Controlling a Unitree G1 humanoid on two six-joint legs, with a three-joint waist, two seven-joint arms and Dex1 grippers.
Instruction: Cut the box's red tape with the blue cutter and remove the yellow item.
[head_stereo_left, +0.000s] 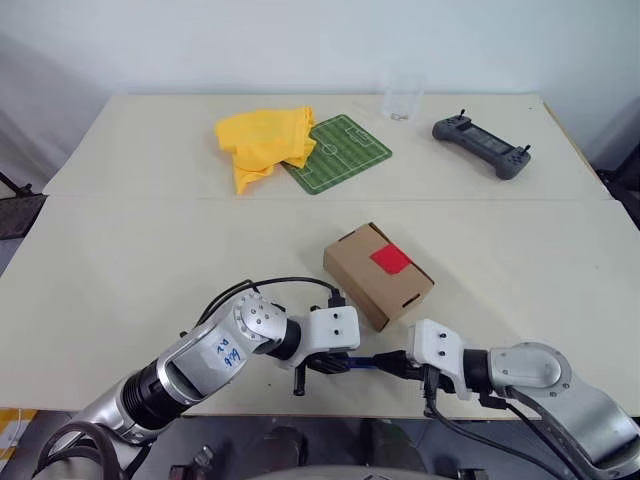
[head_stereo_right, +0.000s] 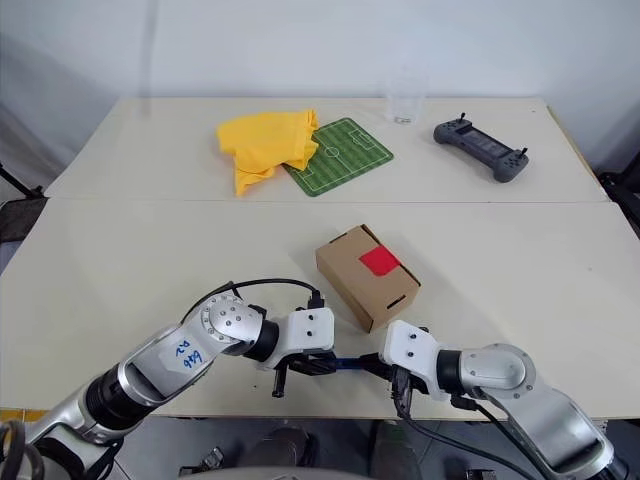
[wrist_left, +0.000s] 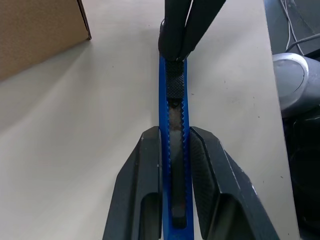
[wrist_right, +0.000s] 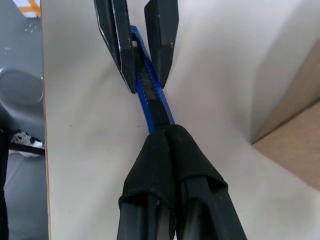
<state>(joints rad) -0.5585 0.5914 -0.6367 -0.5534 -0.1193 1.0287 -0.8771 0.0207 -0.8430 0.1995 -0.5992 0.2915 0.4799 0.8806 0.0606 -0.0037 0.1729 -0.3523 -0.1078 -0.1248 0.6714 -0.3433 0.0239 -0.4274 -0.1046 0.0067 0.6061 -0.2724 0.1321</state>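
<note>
Pale surface (head_stereo_left: 150, 270), white wall behind. Blue cutter (wrist_left: 175, 150), near the box (head_stereo_left: 378, 275), is slim, rigid and likely slippery. Left fingers (wrist_left: 145, 190) clamp its body; right fingers (wrist_right: 170, 165) are clenched on its end.

Bright, even overhead light, soft faint shadows beside the box (head_stereo_left: 378, 274), sharp focus, no glare.
</note>
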